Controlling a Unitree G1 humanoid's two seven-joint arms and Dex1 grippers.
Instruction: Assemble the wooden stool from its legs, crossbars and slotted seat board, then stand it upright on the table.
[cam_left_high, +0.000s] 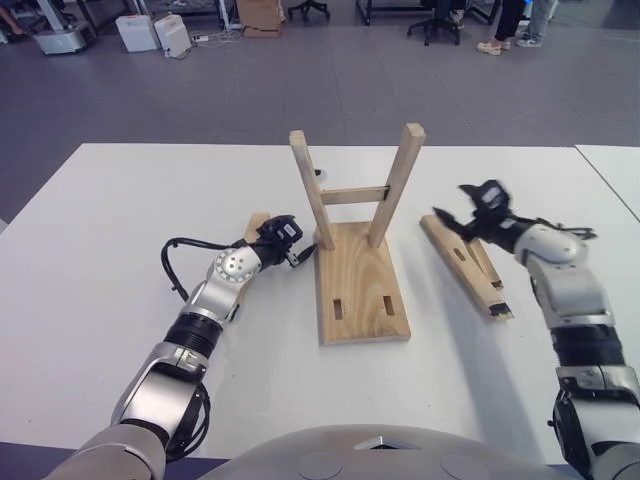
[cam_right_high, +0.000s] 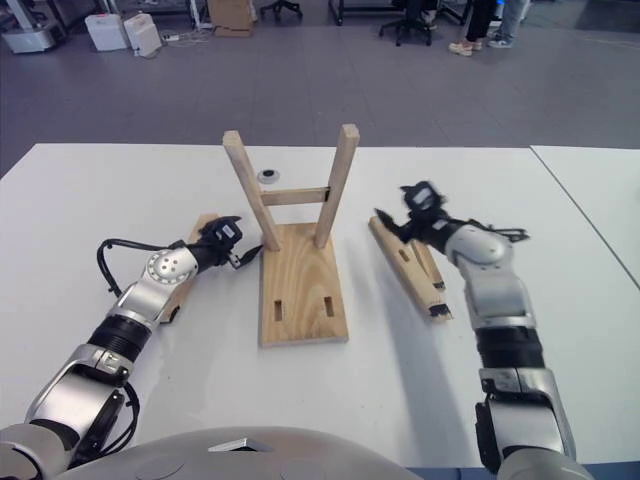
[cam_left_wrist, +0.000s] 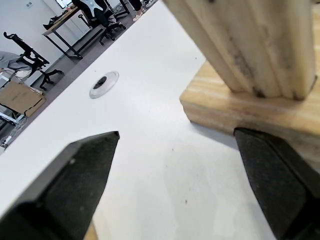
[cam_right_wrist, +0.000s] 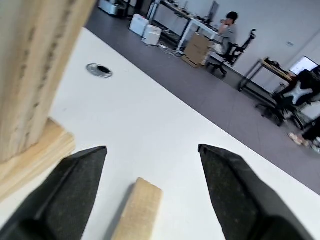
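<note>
Stool (cam_left_high: 362, 285) on white table (cam_left_high: 100, 220); grey floor (cam_left_high: 300, 90) beyond.

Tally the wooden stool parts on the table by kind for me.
Seat board: 1
Upright legs: 2, left leg and right leg, standing in the board
Crossbar: 1, between them
Loose pieces lying flat: 3, one left of the board and two right of it
Total: 7
</note>
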